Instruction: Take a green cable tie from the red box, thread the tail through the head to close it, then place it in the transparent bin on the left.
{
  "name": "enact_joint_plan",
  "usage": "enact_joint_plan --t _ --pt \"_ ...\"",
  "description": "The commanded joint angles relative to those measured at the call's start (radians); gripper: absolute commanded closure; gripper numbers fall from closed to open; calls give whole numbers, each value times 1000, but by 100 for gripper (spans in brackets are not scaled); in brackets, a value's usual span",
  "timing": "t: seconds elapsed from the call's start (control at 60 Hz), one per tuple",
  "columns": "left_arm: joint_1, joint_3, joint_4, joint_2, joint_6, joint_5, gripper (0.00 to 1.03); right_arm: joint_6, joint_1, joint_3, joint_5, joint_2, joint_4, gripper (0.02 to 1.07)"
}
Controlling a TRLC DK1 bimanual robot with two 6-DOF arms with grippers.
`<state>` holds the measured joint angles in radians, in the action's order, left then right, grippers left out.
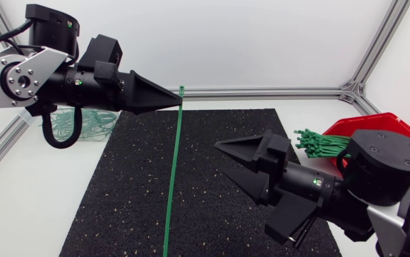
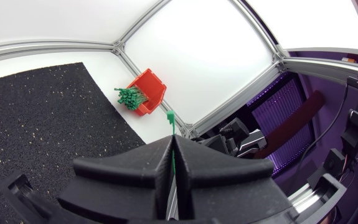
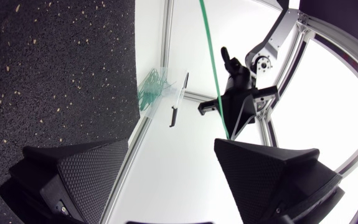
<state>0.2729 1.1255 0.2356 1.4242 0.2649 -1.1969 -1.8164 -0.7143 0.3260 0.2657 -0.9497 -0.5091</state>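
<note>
My left gripper (image 1: 176, 98) is clamped shut on the green cable tie (image 1: 174, 168), with the strip pinched flat just behind its head. In the left wrist view the head (image 2: 170, 117) pokes out just ahead of the fingertips. The tail (image 1: 167, 228) sticks out nearly level from the gripper toward the front, and its tip is out of view. My right gripper (image 1: 244, 185) stands wide and carries nothing. It sits off to one side of the tail, apart from it, with the red box (image 1: 383, 121) and its spare ties (image 1: 319, 143) behind it. As I judge it, the tie is very light, thin and springy. It is stiff enough to stick out straight but will bow or swing if nudged. Its faces are smooth, so pinch across the flat faces, not the edges. Take hold with the right gripper on the tail near its tip, leaving a short free end to steer into the head. The transparent bin (image 1: 76, 128) lies beneath the left arm, back from its fingertips.
</note>
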Motion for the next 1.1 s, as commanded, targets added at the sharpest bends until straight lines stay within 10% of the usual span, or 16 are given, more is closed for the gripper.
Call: enact_joint_plan --t 0.0,0.233,0.817,1.083 --pt "-28 45 -4 55 -23 -41 100 -77 -28 -27 20 -27 -35 6" --pt "-43 71 -42 139 -66 -104 100 -121 -27 -15 83 -201 -235 6" --pt "-46 223 -71 357 -93 -142 100 -116 -157 35 119 -386 -278 6" --pt "-55 252 -71 397 -93 -156 100 -92 -211 5 110 -391 -299 22"
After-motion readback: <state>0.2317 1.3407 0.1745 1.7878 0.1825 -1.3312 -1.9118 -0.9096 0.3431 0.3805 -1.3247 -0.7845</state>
